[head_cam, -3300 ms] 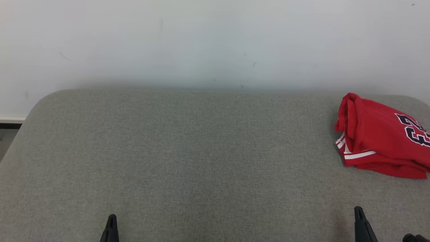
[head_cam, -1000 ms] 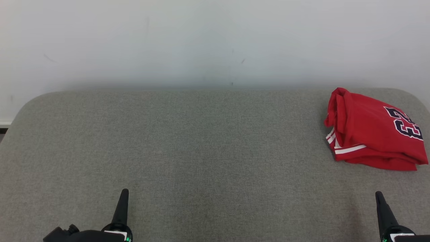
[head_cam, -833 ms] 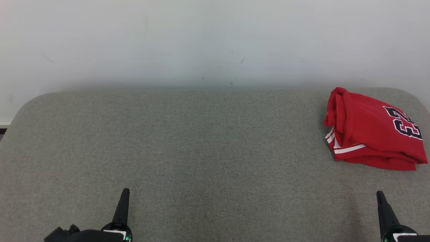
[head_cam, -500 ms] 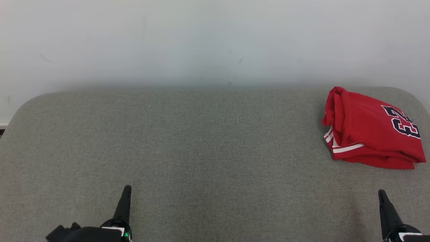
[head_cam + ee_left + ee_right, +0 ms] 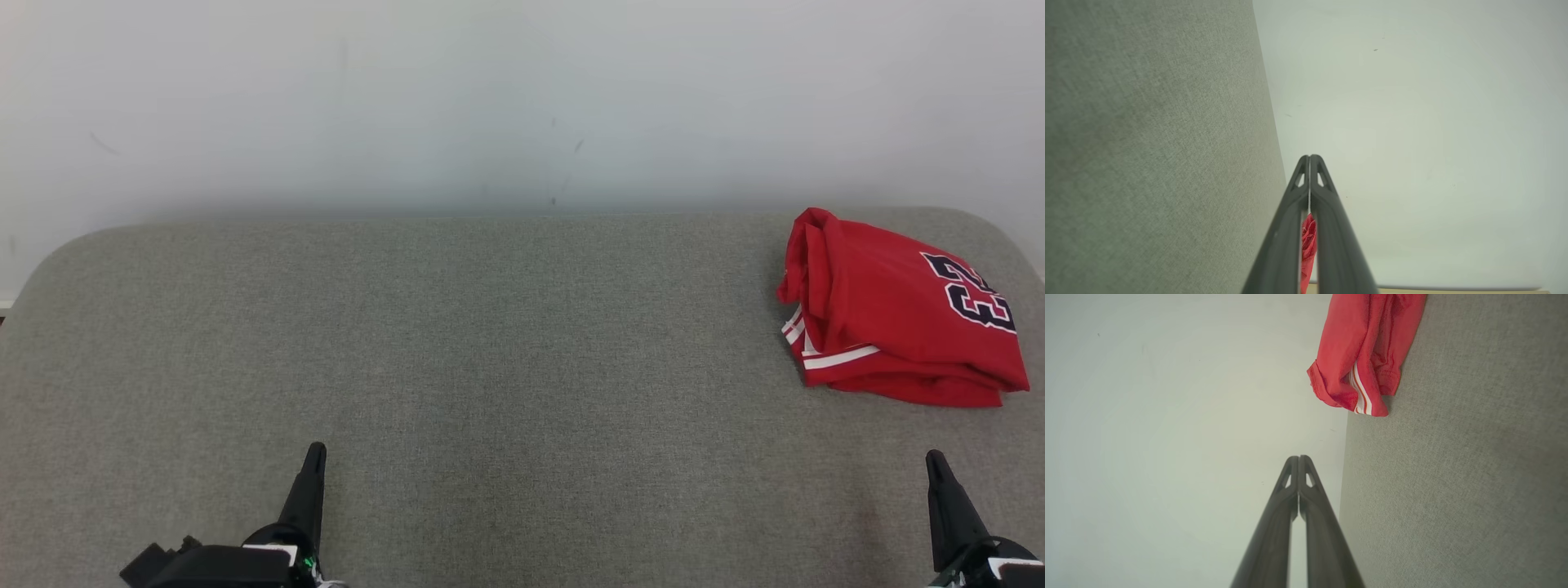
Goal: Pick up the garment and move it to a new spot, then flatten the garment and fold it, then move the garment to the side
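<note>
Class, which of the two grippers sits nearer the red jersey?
The right gripper, on the same side as the red jersey; the left gripper sits far across.

My right claw [image 5: 1299,458] is pinched shut, empty; ahead of its tips, to their right, a folded red jersey [image 5: 1349,351] lies on the grey table [image 5: 1453,486].

The pad [image 5: 490,351] lies bare across the left, middle and lower right of the frame. One obstacle: the garment [image 5: 890,335] (a folded red heap) at the right edge. The wall [image 5: 522,98] closes off the whole top.
</note>
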Robot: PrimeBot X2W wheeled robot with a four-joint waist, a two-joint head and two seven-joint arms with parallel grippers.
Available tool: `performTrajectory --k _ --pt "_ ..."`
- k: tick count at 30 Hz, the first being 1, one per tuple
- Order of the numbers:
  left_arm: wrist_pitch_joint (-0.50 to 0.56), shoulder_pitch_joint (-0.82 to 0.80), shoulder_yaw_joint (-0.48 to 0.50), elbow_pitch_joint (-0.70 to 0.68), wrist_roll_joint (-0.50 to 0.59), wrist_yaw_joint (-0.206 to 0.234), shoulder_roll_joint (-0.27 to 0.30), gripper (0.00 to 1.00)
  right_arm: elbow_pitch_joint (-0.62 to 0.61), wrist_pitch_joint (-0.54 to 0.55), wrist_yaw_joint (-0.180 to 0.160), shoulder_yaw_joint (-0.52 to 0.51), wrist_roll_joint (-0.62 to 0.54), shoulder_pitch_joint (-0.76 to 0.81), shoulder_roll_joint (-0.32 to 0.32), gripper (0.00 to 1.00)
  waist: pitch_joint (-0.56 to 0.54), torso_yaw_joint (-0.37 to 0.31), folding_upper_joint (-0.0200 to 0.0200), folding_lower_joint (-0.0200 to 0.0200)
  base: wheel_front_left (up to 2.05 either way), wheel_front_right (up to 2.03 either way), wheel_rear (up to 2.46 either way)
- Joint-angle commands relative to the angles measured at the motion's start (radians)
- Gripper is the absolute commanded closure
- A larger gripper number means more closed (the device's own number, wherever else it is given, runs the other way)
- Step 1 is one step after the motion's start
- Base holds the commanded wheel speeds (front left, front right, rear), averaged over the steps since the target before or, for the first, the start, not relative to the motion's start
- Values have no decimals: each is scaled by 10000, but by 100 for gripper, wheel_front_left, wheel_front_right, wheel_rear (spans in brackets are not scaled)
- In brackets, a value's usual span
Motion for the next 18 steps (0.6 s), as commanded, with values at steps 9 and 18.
performTrajectory --k 9,18 --pt "42 -132 -5 23 -239 -28 53 100 -53 100 -21 -80 190 -25 -16 100 4 -12 -1 0 0 0 0" --pt "41 -132 -5 22 -239 -28 53 100 -49 125 -21 -102 159 -32 9 100 4 -12 -1 0 0 0 0"
